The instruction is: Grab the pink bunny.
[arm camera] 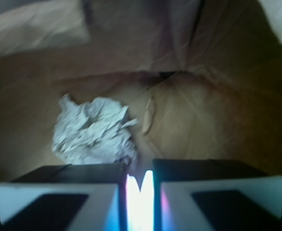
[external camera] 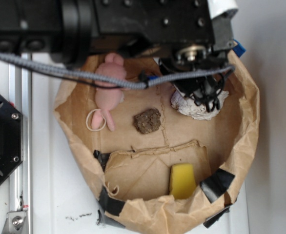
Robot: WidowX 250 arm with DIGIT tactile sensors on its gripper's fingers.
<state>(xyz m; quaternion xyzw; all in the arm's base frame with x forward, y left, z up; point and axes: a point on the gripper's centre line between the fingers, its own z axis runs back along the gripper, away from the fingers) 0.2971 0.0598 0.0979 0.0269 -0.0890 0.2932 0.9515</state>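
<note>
A: Nearest the wrist lens: gripper (arm camera: 140,192), jaws pressed almost together, only a bright slit between, nothing clamped.

B: Just beyond them?

A: Paper ball (arm camera: 94,132), white and crumpled, resting on the bag floor, slightly left of centre. No bunny anywhere in the wrist view.

B: So pointed at the wrong thing. From the exterior view?

A: Starting at the near edge: yellow sponge (external camera: 182,180) leaning against the bag (external camera: 248,122) wall, beside black tape patching the rim. Next, a folded brown flap. Then a dark crumbly lump (external camera: 147,121) mid-floor. Further back, gripper hanging over the paper ball at the right.

B: And the bunny?

A: Bunny (external camera: 109,90) at the far left of the bag floor, lying flat, cream cord loop by its lower end, upper part tucked under the arm and a grey cable. Well apart from the gripper, lump between.

B: Judgement?

A: Grab not yet begun. Probably needs a shift leftward across the bag, jaws spread first, then a descent onto the plush body. Soft, likely to squash rather than slip.
</note>
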